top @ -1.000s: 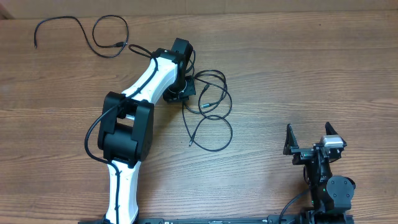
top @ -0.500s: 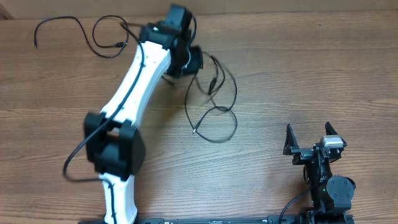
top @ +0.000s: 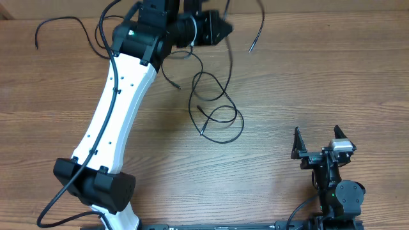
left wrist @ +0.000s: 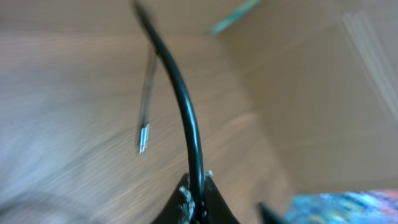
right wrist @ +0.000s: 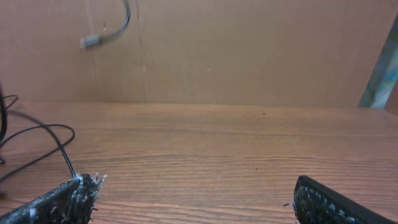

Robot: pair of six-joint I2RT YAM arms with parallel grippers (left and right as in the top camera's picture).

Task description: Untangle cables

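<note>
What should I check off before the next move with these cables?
1. Left claw grips a cable: ok, pinched at the fingertips.
2. Tangle separated: not ok, loops cross on the table.
3. Right claw ready: ok, open, apart from the tangle.
4. Far-left cable free of the tangle: cannot tell, the left arm covers its end.
5. Left wrist view sharp: not ok, blurred.

A wood-grain table (top: 332, 76) meets a plain brown wall (right wrist: 249, 50), possibly cardboard, under even light
</note>
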